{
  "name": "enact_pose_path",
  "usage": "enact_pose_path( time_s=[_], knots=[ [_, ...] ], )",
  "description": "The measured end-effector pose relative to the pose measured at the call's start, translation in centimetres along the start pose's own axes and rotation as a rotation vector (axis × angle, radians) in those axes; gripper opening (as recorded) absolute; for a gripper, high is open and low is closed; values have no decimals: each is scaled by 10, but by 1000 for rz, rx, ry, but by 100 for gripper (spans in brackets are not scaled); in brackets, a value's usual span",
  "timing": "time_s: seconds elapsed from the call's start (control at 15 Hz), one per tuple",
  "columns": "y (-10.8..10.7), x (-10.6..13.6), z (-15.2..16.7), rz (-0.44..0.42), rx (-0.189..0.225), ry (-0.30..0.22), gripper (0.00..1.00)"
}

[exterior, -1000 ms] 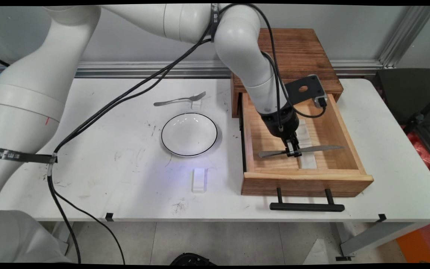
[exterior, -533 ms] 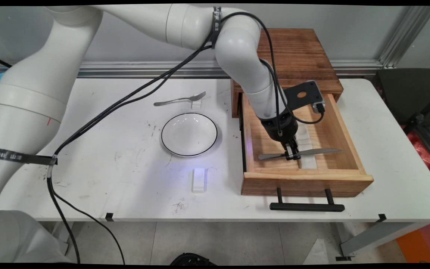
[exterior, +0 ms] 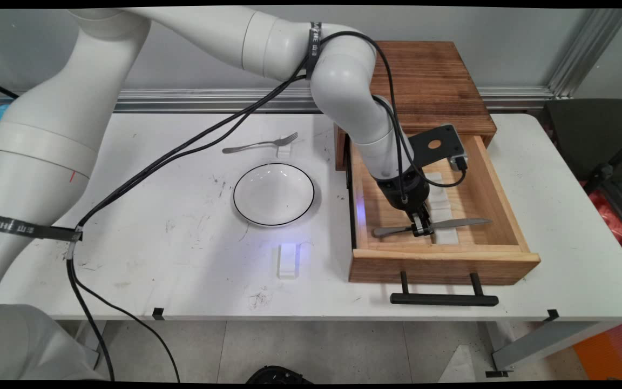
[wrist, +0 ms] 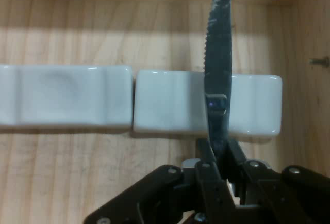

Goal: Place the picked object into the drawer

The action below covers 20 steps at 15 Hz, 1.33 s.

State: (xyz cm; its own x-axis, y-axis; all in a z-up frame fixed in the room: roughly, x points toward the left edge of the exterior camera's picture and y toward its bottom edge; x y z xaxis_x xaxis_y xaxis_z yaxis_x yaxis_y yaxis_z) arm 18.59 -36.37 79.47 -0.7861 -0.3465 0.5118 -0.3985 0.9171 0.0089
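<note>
White table [exterior: 181, 259]: plate [exterior: 274, 194], fork [exterior: 259, 143], two white rests [exterior: 288, 260], wooden drawer box [exterior: 435, 178]

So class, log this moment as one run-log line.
hand: shut on knife | place: open drawer, above white rests

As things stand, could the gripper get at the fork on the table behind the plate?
Probably not yet: the gripper is shut on the knife down inside the open drawer. The fork itself lies uncovered, tines on a white rest, nothing over it.

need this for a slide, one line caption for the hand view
Gripper shut on a serrated knife, held over two white rests in the wooden drawer.
</note>
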Motion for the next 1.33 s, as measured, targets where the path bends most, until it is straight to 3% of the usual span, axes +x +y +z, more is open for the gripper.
enact_pose_path(
  time_s=[0.93,1.0,1.33],
  knots=[
    [-1,-5,11,-10,10,16,0],
    [0,-5,11,-10,10,17,100],
    [0,-6,11,-12,12,20,100]
  ],
)
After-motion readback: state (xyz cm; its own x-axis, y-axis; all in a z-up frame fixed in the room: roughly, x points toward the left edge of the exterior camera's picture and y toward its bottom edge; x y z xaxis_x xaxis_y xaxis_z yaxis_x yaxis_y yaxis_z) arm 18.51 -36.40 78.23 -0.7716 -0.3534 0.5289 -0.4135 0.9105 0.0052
